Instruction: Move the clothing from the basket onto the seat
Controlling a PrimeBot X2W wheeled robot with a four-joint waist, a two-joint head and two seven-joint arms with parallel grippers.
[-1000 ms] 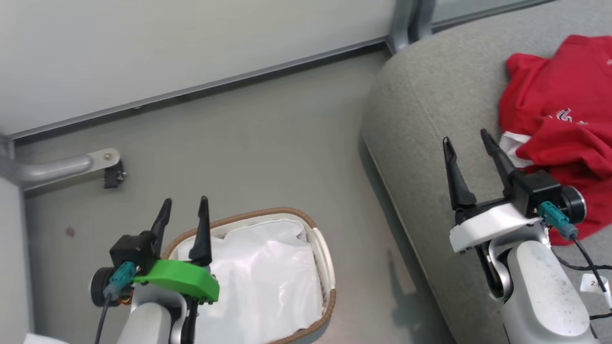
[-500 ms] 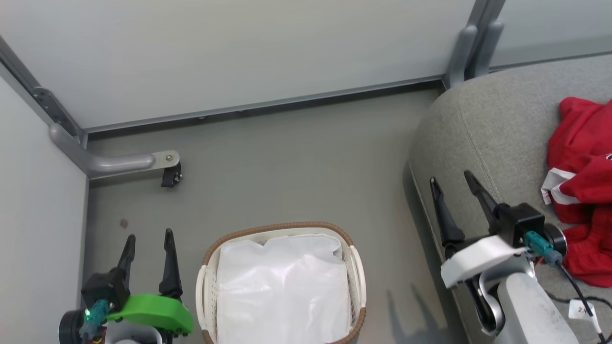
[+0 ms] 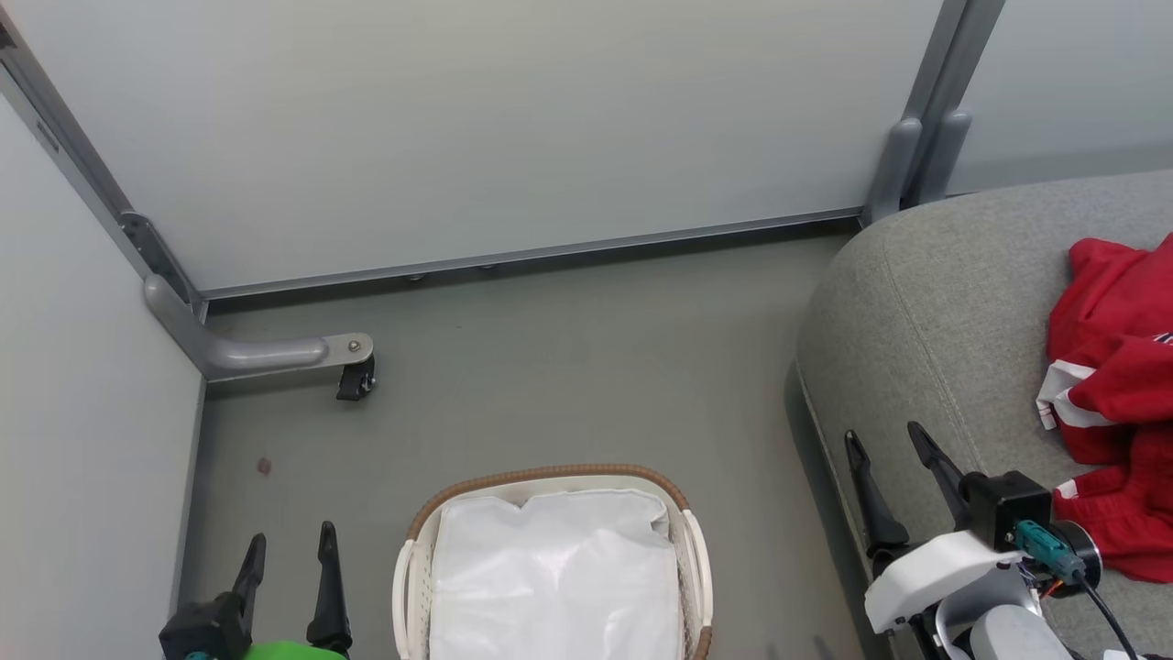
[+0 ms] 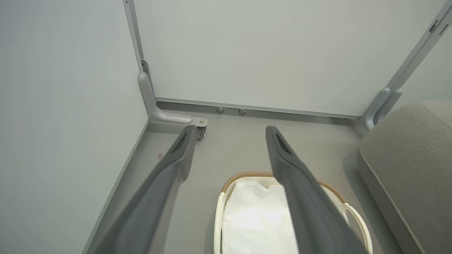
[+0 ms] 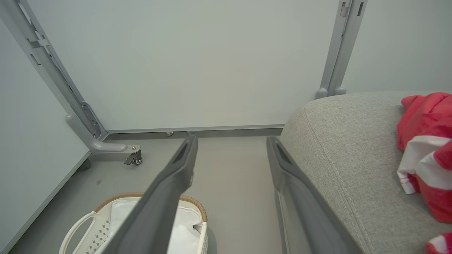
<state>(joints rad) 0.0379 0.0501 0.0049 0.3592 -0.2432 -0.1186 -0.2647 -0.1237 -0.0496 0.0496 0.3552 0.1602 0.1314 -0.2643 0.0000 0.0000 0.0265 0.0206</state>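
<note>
Empty, the left hand (image 3: 291, 534) and right hand (image 3: 882, 434) both gape wide. The head view catches clothing (image 3: 1113, 367) on the sofa (image 3: 944, 302), right; the left wrist view's basket (image 4: 247, 174) seemingly holds a white liner (image 4: 254, 218).

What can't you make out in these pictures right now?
- Head view: the white liner bag covers the basket's inside, so anything beneath it is hidden.
- Head view: the clothing on the seat runs past the right edge, so its full extent is unknown.
- Head view: the bottom edge cuts off the basket's near side.
</note>
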